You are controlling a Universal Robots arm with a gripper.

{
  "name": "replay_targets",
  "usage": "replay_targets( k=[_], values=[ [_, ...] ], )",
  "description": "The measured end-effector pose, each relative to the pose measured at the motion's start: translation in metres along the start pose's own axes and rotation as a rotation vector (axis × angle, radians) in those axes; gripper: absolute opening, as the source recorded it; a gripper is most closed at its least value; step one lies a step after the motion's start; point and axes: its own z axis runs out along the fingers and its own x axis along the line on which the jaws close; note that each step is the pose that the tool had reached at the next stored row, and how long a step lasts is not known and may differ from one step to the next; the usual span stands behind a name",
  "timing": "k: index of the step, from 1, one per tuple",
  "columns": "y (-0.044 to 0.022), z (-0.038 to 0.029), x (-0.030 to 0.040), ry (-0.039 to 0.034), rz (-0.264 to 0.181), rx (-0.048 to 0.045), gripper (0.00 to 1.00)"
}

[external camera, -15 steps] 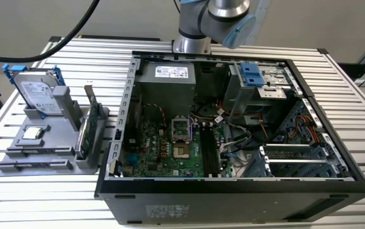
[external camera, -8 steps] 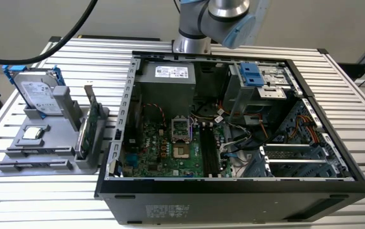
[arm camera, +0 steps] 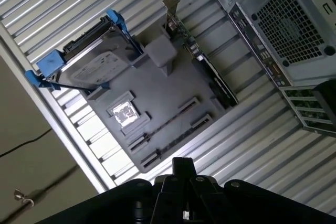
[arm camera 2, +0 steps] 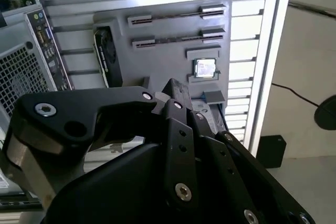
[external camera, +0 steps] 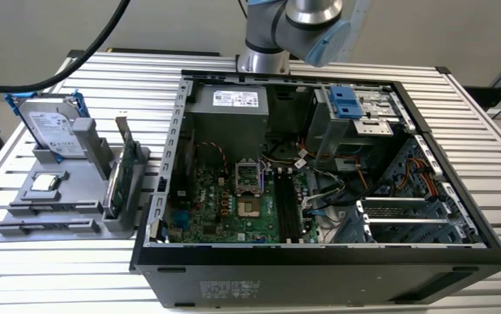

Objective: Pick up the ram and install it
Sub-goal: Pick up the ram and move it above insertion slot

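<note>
— Got the ram [arm camera: 167,123] yet?
— No, it sits in the grey holder [arm camera: 173,85] on the bench [arm camera: 252,145]. Fingers [arm camera: 177,169] pinched together, empty, well apart from it; reaching step, I'd say. They'd need opening.

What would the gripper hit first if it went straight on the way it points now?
Probably the grey holder tray, at the end where the ram sits edge-on. In the first wrist view nothing stands between the gripper and it, though depth is unclear.
</note>
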Motion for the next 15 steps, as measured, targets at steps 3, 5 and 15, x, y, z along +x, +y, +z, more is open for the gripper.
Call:
replay_targets(
  k=[3,5,15],
  values=[
    [-0.0001,0.0004,0.0002,-0.0011,0.021,0.0000,0.00],
    [-0.0001,0.0009,0.0003,-0.0018,0.037,0.0000,0.00],
    [0.0003,0.0029,0.0009,-0.0054,0.112,-0.0001,0.00]
  ],
)
